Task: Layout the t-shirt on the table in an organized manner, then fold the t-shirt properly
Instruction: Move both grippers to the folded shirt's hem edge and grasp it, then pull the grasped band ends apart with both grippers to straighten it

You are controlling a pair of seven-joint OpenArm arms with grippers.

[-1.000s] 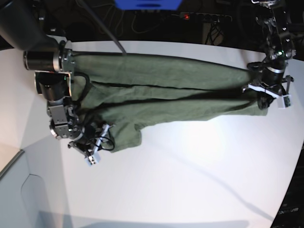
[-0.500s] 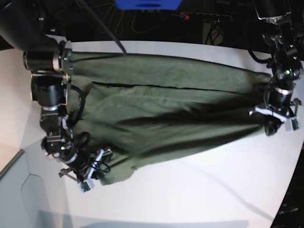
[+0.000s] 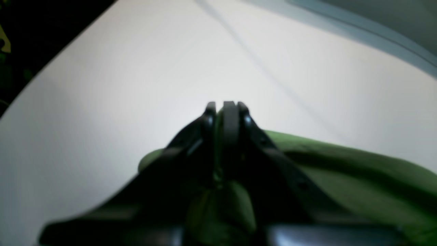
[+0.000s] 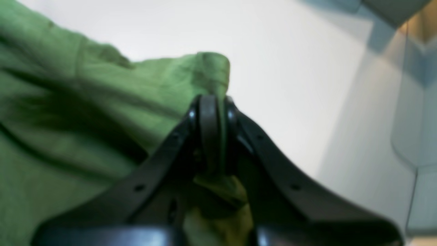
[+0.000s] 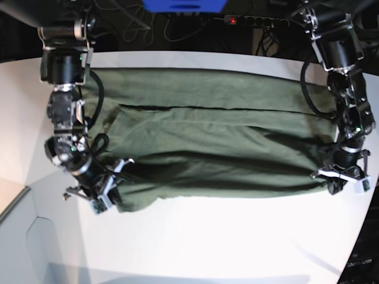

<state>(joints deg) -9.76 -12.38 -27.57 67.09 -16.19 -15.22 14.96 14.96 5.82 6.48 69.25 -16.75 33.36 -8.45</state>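
Observation:
The olive-green t-shirt [image 5: 207, 139] is stretched wide across the white table [image 5: 237, 236], its far edge near the table's back. My left gripper [image 5: 336, 180], on the right of the base view, is shut on the shirt's near right corner; in the left wrist view the gripper [image 3: 227, 106] pinches green cloth [image 3: 341, 164]. My right gripper [image 5: 103, 198], on the left of the base view, is shut on the shirt's near left corner; in the right wrist view the gripper [image 4: 210, 100] clamps a fold of the shirt [image 4: 85, 102].
A dark floor with cables and a power strip [image 5: 254, 21] lies beyond the table's back edge. A blue object [image 5: 183, 5] sits at the top. The table's curved edge runs close to the left arm [image 5: 349, 89]. A pale floor panel [image 5: 18, 236] shows at lower left.
The left gripper has moved toward the near side of the table, pulling the shirt's near edge with it, and the right gripper has risen. The shirt has spread further toward the near side.

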